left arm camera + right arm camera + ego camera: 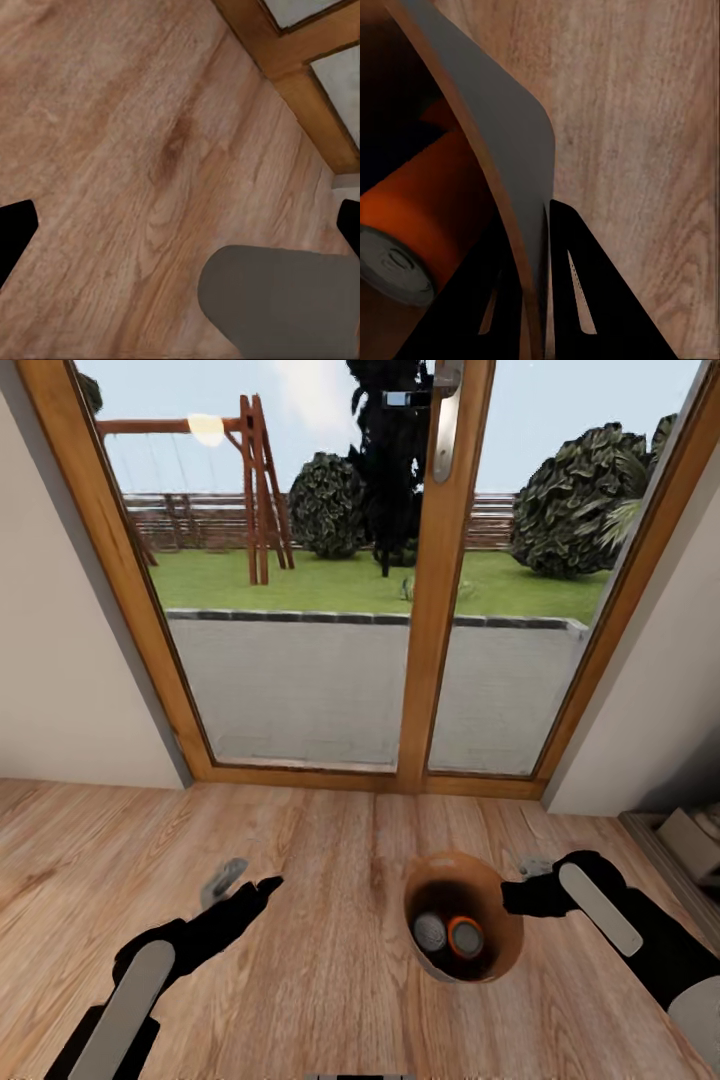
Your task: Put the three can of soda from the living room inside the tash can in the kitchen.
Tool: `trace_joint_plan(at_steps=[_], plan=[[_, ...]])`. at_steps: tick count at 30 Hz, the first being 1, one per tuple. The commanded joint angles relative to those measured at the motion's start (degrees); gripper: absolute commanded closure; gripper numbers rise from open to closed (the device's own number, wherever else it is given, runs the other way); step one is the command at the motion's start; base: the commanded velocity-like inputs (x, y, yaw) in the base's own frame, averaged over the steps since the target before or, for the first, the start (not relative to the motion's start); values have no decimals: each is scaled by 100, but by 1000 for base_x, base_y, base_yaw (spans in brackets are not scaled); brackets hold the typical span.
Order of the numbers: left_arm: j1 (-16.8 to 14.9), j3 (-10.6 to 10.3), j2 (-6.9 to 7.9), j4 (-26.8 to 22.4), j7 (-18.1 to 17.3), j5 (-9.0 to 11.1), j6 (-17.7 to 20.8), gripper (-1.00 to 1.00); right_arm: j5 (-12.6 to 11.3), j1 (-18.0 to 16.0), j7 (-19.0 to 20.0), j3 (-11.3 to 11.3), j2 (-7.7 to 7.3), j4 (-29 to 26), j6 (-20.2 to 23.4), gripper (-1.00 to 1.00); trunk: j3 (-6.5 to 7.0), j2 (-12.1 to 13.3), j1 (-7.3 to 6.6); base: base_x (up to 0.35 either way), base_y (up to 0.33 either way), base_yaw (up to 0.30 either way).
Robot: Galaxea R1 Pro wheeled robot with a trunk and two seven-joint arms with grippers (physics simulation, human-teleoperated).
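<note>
Right tool (515, 897): clamped on bin (505, 950) rim, one finger inside wall, one outside. Bin just left of it, above wood floor (330, 980) by glass doors (300, 660). Inside: orange can (466, 937), grey-topped can (431, 931); third not discernible. Left tool (250, 888): empty, fingers apart. Step: carrying bin. Next: likely turn from doors, keep bin upright.
</note>
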Motion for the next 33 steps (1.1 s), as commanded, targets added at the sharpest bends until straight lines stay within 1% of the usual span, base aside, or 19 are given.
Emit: trace_joint_plan(at_steps=[1, 2, 4, 7, 8, 9, 11, 17, 19, 20, 23, 27, 30, 33], plan=[[191, 144, 13, 6, 1, 29, 1, -100, -206, -35, 32, -7, 3, 109, 0, 100, -21, -2, 1, 0, 0, 0], [341, 238, 21, 23, 10, 41, -5, -100, -207, -53, 32, -10, 5, 186, 0, 100, -44, -4, 4, 0, 0, 0], [512, 326, 42, 111, 0, 47, -16, -100, -212, -69, 33, -18, -3, 259, 0, 100, -88, -6, 9, 0, 0, 0], [625, 390, 77, 271, -17, 46, -41, -100, -215, -85, 33, -22, -6, 345, 0, 100, -154, -10, 17, 0, 0, 0], [655, 406, 81, 416, -25, 47, -60, -100, -216, -96, 33, -23, -3, 384, 0, 100, -177, -12, 19, 0, 0, 0], [665, 411, 81, 492, -28, 48, -72, -100, -216, -103, 33, -24, -1, 407, 0, 100, -199, -13, 22, 0, 0, 0], [688, 431, 85, 729, -35, 52, -112, -100, -217, -131, 33, -25, 4, 515, 0, 100, -199, -13, 22, 0, 0, 0], [702, 430, 68, 965, -33, 51, -169, -100, -226, -216, 40, -35, 7, 728, 0, 100, -199, -13, 22, 0, 0, 0], [703, 435, 64, 1040, -32, 52, -176, -100, -231, -257, 41, -83, 10, 881, 0, 100, -199, -13, 22, 0, 0, 0], [703, 437, 65, 1059, -32, 52, -178, -100, -231, -283, 41, -112, 11, 948, 0, 100, -199, -13, 22, 0, 0, 0], [703, 440, 76, 1108, -29, 53, -180, -100, -234, -463, 42, -228, 23, 1382, 0, 100, -199, -13, 22, 0, 0, 0], [704, 442, 91, 1103, -25, 87, -183, -100, -233, -606, 39, -273, 52, 1689, 0, 100, -199, -13, 22, 0, 0, 0], [704, 443, 98, 1054, -33, 112, -182, -100, -228, -640, 29, -284, 107, 1769, 0, 100, -265, -17, 30, 0, 0, 0], [704, 443, 103, 1036, -42, 123, -178, -100, -227, -650, 26, -287, 131, 1792, 0, 100, -332, -21, 37, 0, 0, 0]])
